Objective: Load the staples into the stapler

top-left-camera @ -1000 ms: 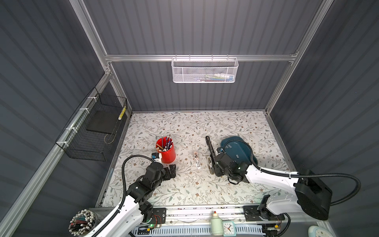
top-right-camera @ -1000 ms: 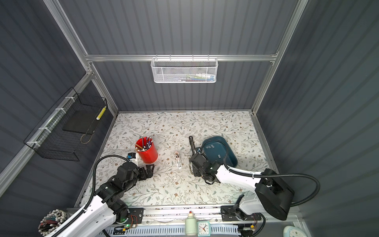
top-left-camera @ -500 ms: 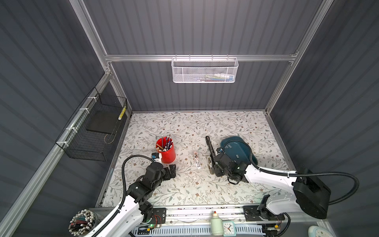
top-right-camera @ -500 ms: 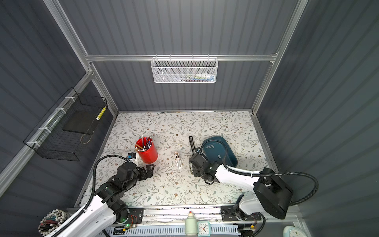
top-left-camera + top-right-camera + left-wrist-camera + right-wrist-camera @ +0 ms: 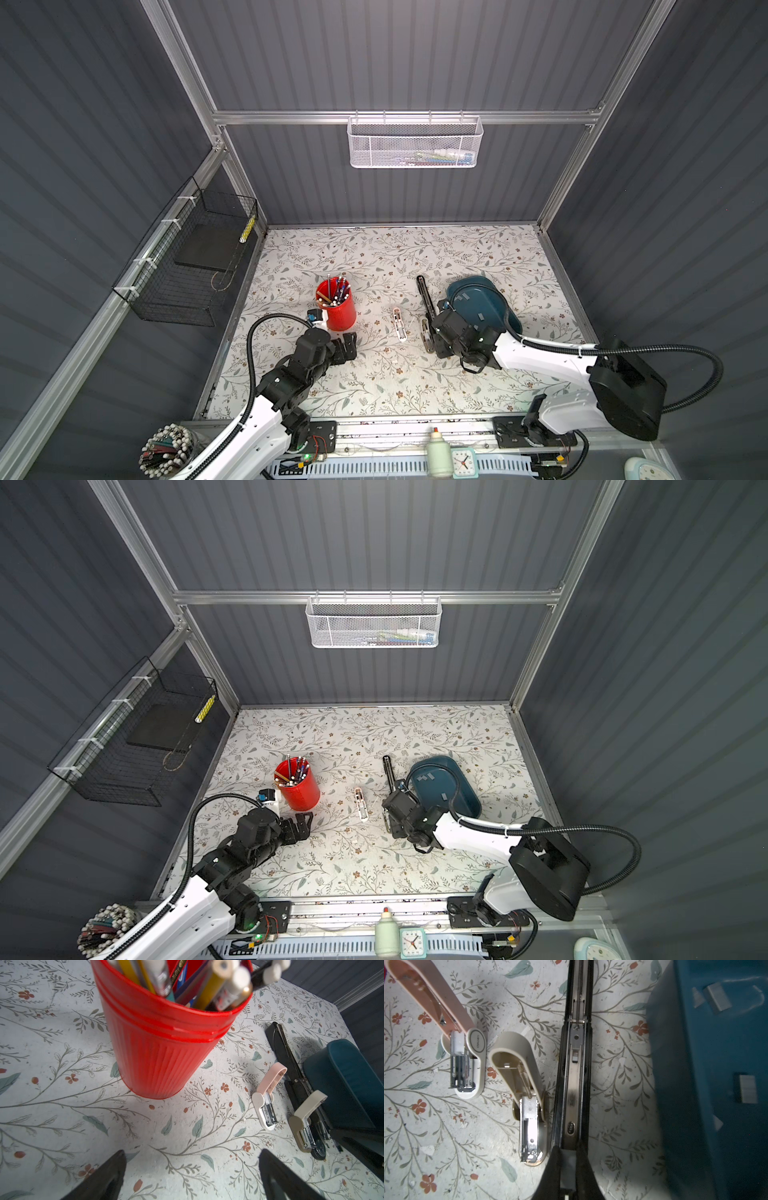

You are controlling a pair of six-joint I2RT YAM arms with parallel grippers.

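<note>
**Right fingers pinched on a staple strip at the black stapler's near end**

The floral tabletop (image 5: 374,253) carries everything, and I'm placing it all off the black stapler (image 5: 426,295).

Biggest piece is the teal tray (image 5: 494,303), just beside the stapler on its right in both top views. I can't tell whether the two touch.

The red cup (image 5: 338,309), stuffed with pens and pencils, stands upright well apart from the stapler on the opposite side. My left fingers (image 5: 110,1174) hang near the cup, further still from the stapler, spread wide with nothing but bare tabletop between them.

The black stapler itself lies folded out flat, with its metal channel (image 5: 576,1084) facing up.

A beige mini stapler (image 5: 519,1076) lies flipped open close against the black one's left flank, towards its near end. It looks like it touches there, but I can't be sure. A pink mini stapler (image 5: 438,1001), also open, lies a little further out on that same side.

The loose staples (image 5: 717,999) lie in the tray as small grey blocks, apart from one another.

My right fingers (image 5: 552,1167) are over the stapler's near end, in line with the channel. They are closed tight on a pale grey staple strip (image 5: 568,1165).
</note>
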